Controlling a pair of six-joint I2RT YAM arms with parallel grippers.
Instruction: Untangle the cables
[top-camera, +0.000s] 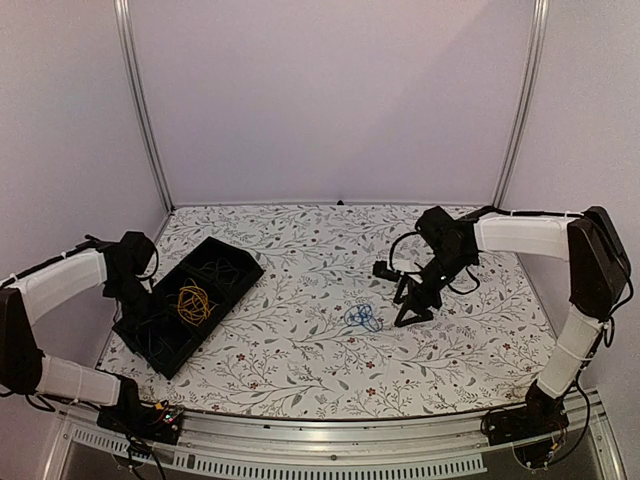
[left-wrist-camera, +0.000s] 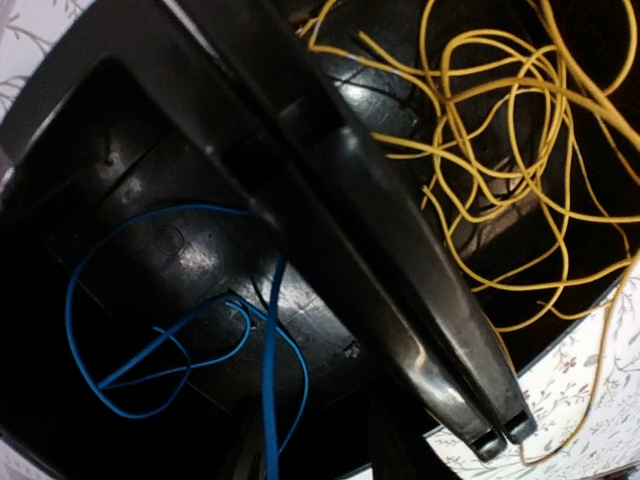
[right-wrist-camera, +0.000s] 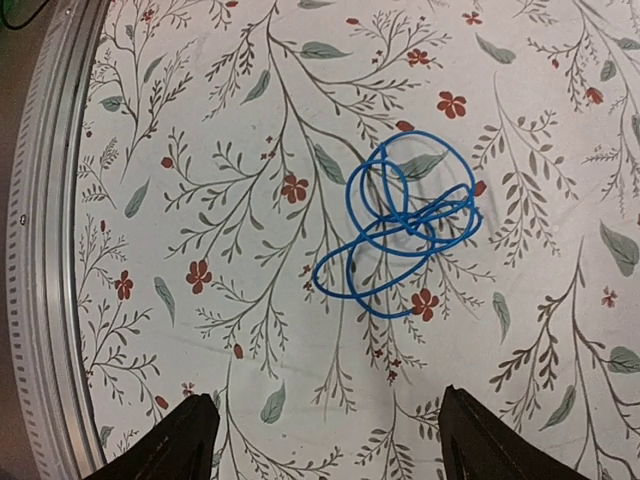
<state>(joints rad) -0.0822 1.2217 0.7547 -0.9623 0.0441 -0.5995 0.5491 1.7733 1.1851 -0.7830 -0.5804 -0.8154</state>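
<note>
A blue cable (top-camera: 362, 318) lies in loose loops on the flowered table; it also shows in the right wrist view (right-wrist-camera: 400, 225). My right gripper (top-camera: 408, 305) is open and empty just right of it, with the loops ahead of its fingertips (right-wrist-camera: 200, 425). A yellow cable bundle (top-camera: 193, 303) lies in the black tray (top-camera: 230, 262). The left wrist view shows the yellow cable (left-wrist-camera: 510, 150) in one compartment and a second blue cable (left-wrist-camera: 160, 330) in the other. My left gripper (top-camera: 138, 300) hangs low over the tray. One blue strand (left-wrist-camera: 268, 400) rises toward it. Its jaws are lost in the dark.
The tray's black divider wall (left-wrist-camera: 400, 260) runs between the two compartments. A metal rail (top-camera: 330, 430) edges the table's near side and also shows in the right wrist view (right-wrist-camera: 50, 250). Thick black arm cables (top-camera: 400, 250) loop off the right wrist.
</note>
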